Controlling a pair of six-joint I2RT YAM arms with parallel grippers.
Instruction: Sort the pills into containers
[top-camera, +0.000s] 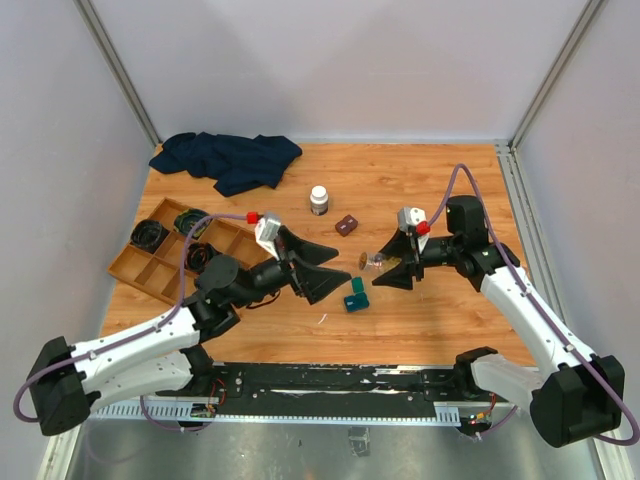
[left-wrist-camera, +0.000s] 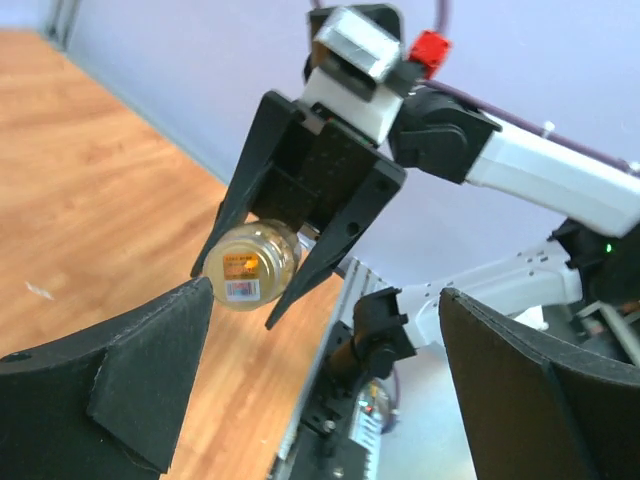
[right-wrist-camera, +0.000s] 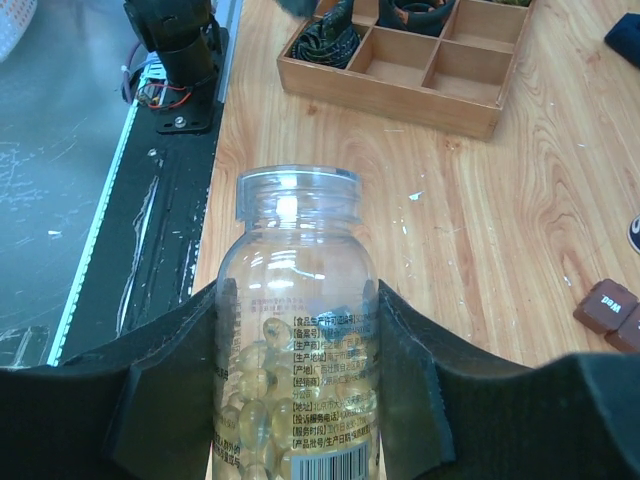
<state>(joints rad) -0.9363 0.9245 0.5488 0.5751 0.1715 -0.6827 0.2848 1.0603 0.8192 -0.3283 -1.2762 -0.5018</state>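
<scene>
My right gripper (top-camera: 388, 263) is shut on a clear capped bottle (right-wrist-camera: 298, 300), held level above the table. Yellow softgel pills (right-wrist-camera: 245, 405) fill its lower part. In the left wrist view the same bottle (left-wrist-camera: 248, 265) shows cap-first between the right gripper's black fingers (left-wrist-camera: 335, 235). My left gripper (top-camera: 335, 270) faces it from the left with its jaws wide open and nothing between them. A small teal container (top-camera: 355, 297) lies on the table just below the gap between the two grippers.
A wooden compartment tray (top-camera: 150, 268) with dark items sits at the left. A white-capped bottle (top-camera: 319, 200) and a small brown case (top-camera: 347, 225) stand behind the grippers. A dark blue cloth (top-camera: 230, 160) lies at the back left.
</scene>
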